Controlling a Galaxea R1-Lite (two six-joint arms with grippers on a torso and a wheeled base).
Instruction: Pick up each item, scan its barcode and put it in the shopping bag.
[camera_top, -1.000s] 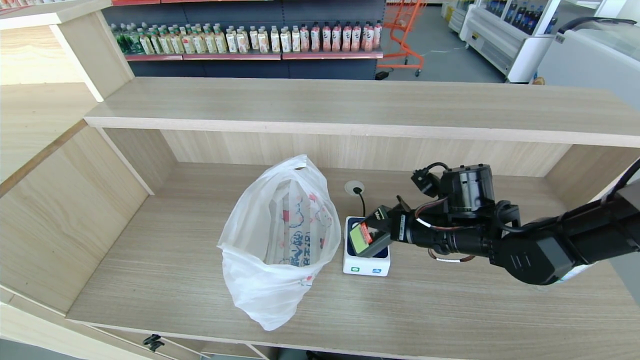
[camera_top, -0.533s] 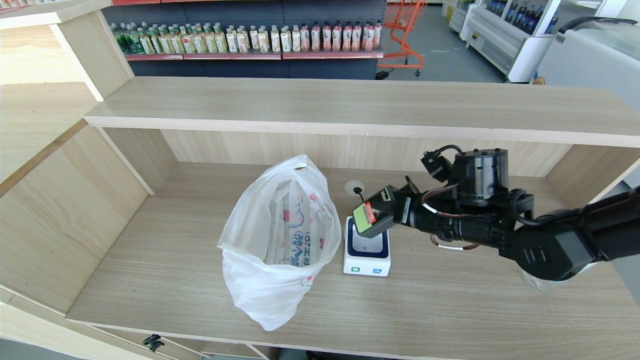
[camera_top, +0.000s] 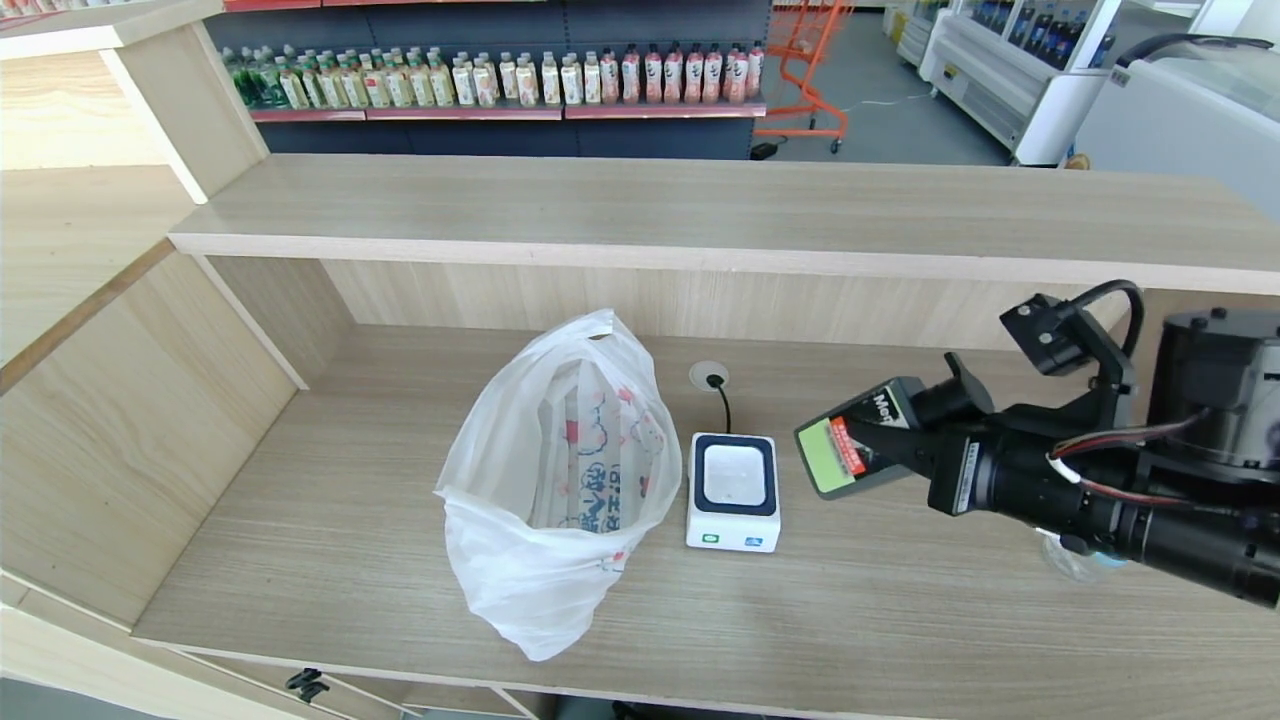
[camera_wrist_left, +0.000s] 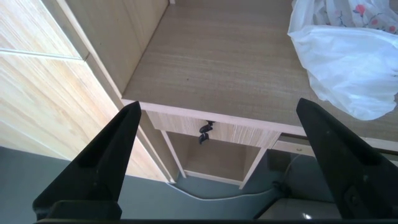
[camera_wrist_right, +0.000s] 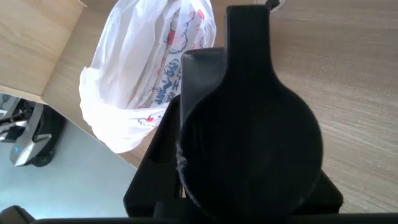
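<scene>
My right gripper (camera_top: 868, 445) is shut on a small dark box (camera_top: 838, 458) with a green end face and a red label. It holds the box above the counter, just right of the white scanner (camera_top: 733, 490) and apart from it. The scanner's pale top window is uncovered. Left of the scanner stands the white shopping bag (camera_top: 560, 490), mouth open, with a patterned packet inside. In the right wrist view the dark box (camera_wrist_right: 249, 149) blocks the middle, with the bag (camera_wrist_right: 143, 81) beyond it. My left gripper (camera_wrist_left: 217, 162) is open, hanging off the counter's front edge near the bag (camera_wrist_left: 348, 68).
The wooden counter (camera_top: 300, 520) has a raised back ledge and side walls. A cable runs from the scanner to a round grommet (camera_top: 709, 376). A clear object (camera_top: 1075, 562) lies partly hidden under the right arm. A drawer latch (camera_wrist_left: 204, 132) sits under the front edge.
The right gripper lifted the box off the scanner and drew it back to the right, uncovering the scanner's top. The bag and scanner stayed put.
</scene>
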